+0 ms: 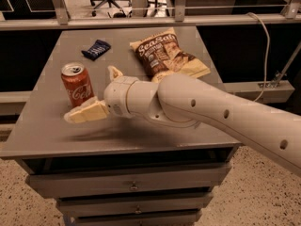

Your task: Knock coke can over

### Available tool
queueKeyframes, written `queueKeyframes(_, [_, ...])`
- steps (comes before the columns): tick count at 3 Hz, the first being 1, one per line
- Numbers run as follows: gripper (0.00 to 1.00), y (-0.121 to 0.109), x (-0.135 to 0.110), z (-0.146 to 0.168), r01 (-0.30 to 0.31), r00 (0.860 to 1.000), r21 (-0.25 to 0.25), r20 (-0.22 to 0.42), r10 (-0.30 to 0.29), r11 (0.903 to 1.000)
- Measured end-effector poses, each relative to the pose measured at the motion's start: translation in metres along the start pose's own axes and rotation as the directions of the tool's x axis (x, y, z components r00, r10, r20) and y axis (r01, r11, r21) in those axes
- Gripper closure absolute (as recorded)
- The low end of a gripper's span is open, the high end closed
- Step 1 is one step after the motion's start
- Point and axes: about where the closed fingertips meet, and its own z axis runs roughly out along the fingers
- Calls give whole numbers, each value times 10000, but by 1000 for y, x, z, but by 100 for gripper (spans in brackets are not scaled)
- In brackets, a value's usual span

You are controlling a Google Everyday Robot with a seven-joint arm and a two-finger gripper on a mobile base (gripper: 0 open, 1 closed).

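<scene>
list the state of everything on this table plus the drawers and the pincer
coke can: upright, not knocked over yet
chip bag: lying flat, behind the arm
blue packet: lying flat, back left
drawers: shut
pincer: low over the table, close by the coke can's base on the near side, contact unclear

Dim warm light from above; the gripper (91, 95), left of centre, drops a soft shadow on the table (40, 128).

Tool (91, 95) low over bench (42, 135), fingers spread. Coke can (76, 84) upright just left of it, contact unclear. Chip bag (164, 55) behind-right of tool, blue packet (96, 49) behind.
</scene>
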Motion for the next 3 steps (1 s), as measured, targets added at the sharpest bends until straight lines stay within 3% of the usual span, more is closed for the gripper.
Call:
queueKeyframes(1, [0, -2, -2, 15, -159, 9997, 248, 209, 154, 9996])
queueKeyframes(2, [14, -1, -4, 26, -287, 9986, 284, 453, 274, 9992])
queueKeyframes(3, [47, 5, -9, 37, -361, 9960, 165, 825, 346, 9992])
